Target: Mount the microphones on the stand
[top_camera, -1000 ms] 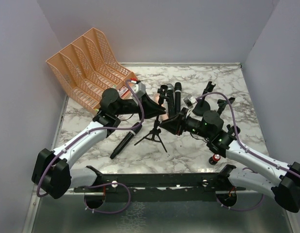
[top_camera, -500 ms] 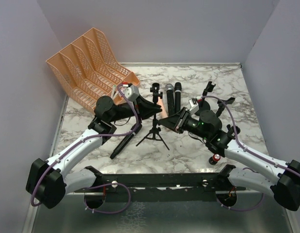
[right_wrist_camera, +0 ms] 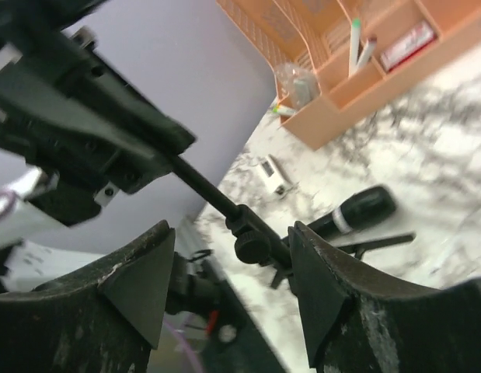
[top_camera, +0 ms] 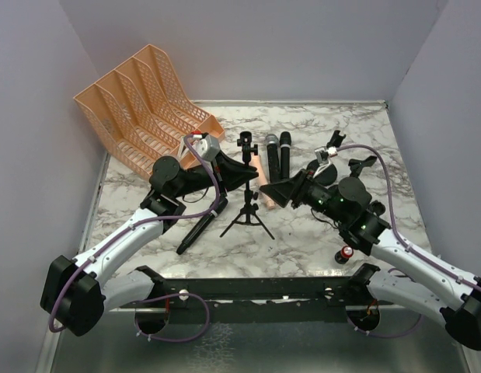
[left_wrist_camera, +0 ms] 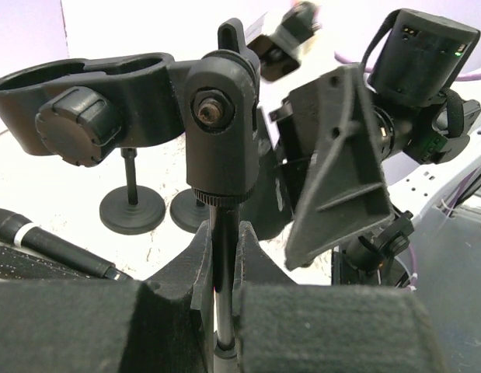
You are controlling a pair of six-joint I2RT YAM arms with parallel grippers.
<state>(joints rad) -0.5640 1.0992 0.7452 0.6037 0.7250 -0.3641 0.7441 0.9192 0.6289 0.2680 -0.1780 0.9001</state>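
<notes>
The black tripod stand is upright mid-table, its clip head empty at the top. My left gripper is shut on the stand's thin pole just below the head. My right gripper is open on the stand's right, its fingers either side of the pole's knob without touching it. A silver-headed microphone and an all-black one lie side by side behind the stand. Another black microphone lies left of the tripod legs. I see a peach-pink one just behind the stand, partly hidden.
An orange mesh file tray fills the back left corner. Two small round-base stands stand at the back right. A red-topped battery lies near the front right edge. A black rail runs along the near edge.
My right gripper has opened and pulled back a little to the right. The left gripper still grips the pole; the stand has shifted slightly left.
</notes>
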